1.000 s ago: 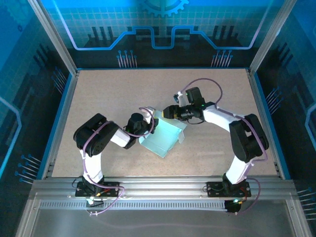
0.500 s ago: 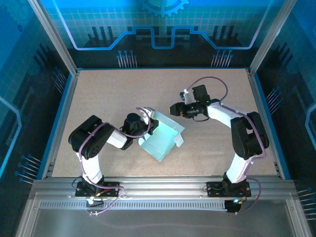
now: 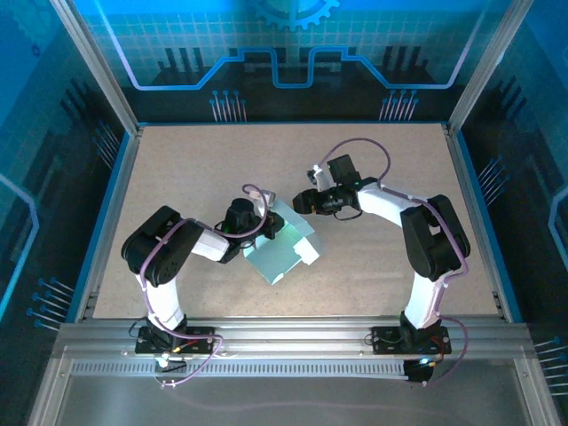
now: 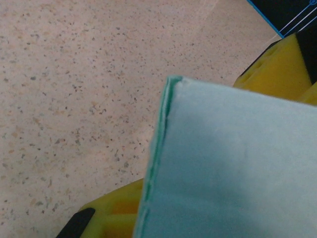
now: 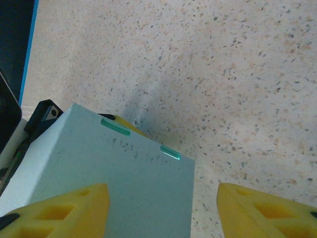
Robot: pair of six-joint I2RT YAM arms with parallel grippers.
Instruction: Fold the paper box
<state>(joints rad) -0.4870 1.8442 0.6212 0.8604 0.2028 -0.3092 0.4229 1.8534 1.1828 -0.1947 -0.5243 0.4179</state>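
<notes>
The pale blue paper box (image 3: 282, 250) lies partly folded in the middle of the table, one panel raised. My left gripper (image 3: 258, 227) is shut on its left edge; in the left wrist view the card (image 4: 233, 163) runs between the yellow fingers (image 4: 106, 210), with my left gripper (image 4: 198, 144) closed on it. My right gripper (image 3: 303, 202) sits at the box's far right corner. In the right wrist view a panel with two slits (image 5: 124, 173) reaches between the open jaws of my right gripper (image 5: 163, 213); the left finger (image 5: 64, 208) overlaps it, and the right finger (image 5: 270, 210) stands apart.
The speckled tabletop (image 3: 195, 169) is bordered by a blue rim and aluminium posts (image 3: 461, 133). Both arm bases stand at the near edge (image 3: 284, 337).
My right gripper has moved left onto the box's far corner and narrowed its jaws. The box has shifted slightly left and looks more compact. The left gripper keeps its hold.
</notes>
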